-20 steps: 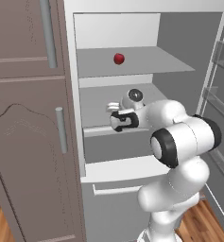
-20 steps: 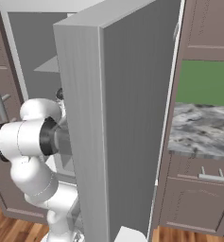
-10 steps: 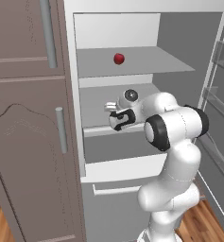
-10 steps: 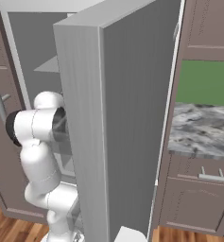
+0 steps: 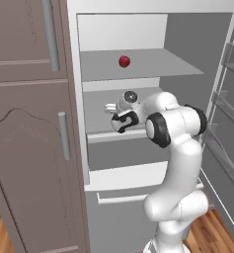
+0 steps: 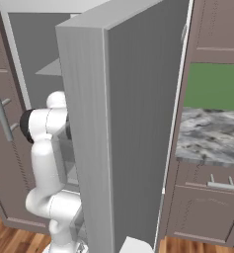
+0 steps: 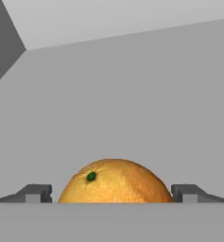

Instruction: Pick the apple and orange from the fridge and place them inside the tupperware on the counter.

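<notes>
The orange (image 7: 114, 182) is seen in the hand view with its green stem spot turned up and to the left; being round, no long axis is shown. The apple (image 5: 124, 61) is kept on the upper shelf of the open fridge (image 5: 138, 64), one shelf above the gripper (image 5: 111, 109). The fingers (image 7: 35, 193) are spread wide, one on each side of the orange, with nothing gripped.

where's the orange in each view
Left base view: hidden behind the pincer on the fridge's middle shelf.
Right base view: hidden behind the fridge door.
Hand view: orange at bottom centre, between the fingertips.
Shared landmark: the grey fridge interior.
</notes>
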